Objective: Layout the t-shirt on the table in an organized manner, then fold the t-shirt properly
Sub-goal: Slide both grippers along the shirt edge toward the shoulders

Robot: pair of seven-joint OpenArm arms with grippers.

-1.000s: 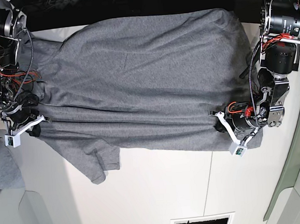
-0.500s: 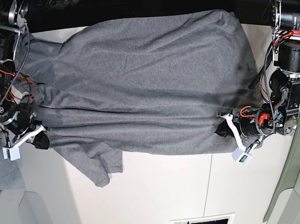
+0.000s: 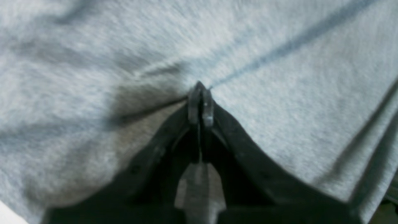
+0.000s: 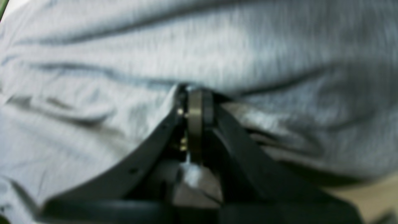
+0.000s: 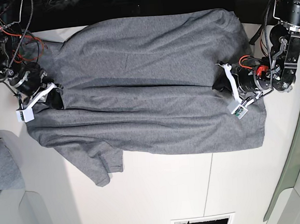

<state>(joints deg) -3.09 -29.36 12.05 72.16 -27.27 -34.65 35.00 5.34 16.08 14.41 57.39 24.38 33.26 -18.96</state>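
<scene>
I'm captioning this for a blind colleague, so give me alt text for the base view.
A grey t-shirt lies spread across a white table, pinched at both ends by two robot arms. The left pincer, on the picture's right, and the right pincer, on its left, are each shut on a lengthwise crease, with one sleeve lying toward the bottom edge.

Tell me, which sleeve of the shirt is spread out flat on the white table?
The sleeve at the base view's lower left, far from both end effectors; the other sleeve isn't clearly visible.
</scene>
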